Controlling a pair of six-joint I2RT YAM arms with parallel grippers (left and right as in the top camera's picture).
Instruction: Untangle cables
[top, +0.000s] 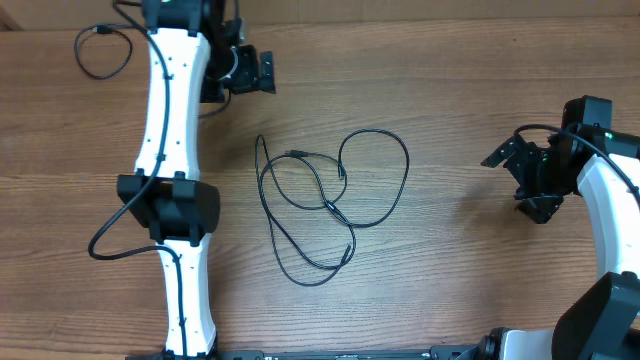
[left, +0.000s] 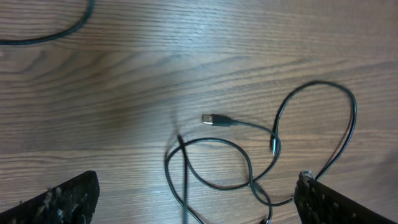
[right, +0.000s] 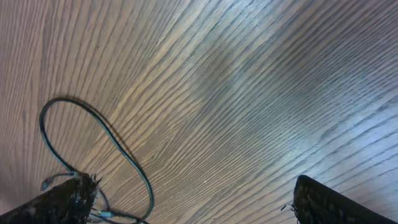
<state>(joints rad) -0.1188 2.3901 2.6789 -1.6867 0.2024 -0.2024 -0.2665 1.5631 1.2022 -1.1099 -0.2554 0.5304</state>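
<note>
One tangle of thin black cables (top: 330, 205) lay mid-desk (top: 450, 290), between the two arms; the cable count within it could not be told. One USB plug (left: 214, 119) showed in the left wrist view. One separate cable loop (top: 104, 50) lay at the far left corner, well apart. The left end effector (top: 250, 72) was released, fingers spread, empty. The right end effector (top: 518, 180) was likewise released, off to the tangle's right.

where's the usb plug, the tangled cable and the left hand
usb plug (left: 210, 119), left wrist view, on its metal end
tangled cable (top: 330, 206), overhead view, where its loops cross
left hand (left: 198, 185), left wrist view, midway between its open fingertips
</note>
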